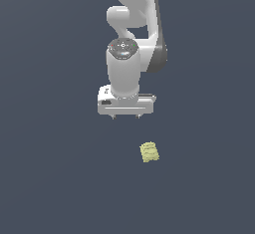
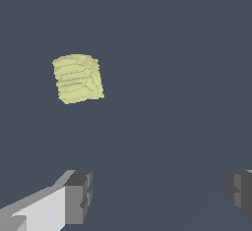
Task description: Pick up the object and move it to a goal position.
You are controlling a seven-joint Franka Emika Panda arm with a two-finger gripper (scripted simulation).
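The object (image 1: 149,152) is a small pale yellow-green ridged lump lying on the dark floor, below the arm and slightly toward the exterior view's right. In the wrist view the object (image 2: 78,78) lies alone on the floor, well clear of both fingers. My white gripper (image 1: 125,115) hangs above the floor, apart from the object, its short fingertips spread wide. The wrist view shows the gripper (image 2: 160,193) open, with one grey pad (image 2: 78,195) and the other pad (image 2: 241,191) far apart and nothing between them.
A flat dark blue-grey floor (image 1: 50,178) fills both views. The white arm (image 1: 132,24) rises from the gripper to the top of the exterior view.
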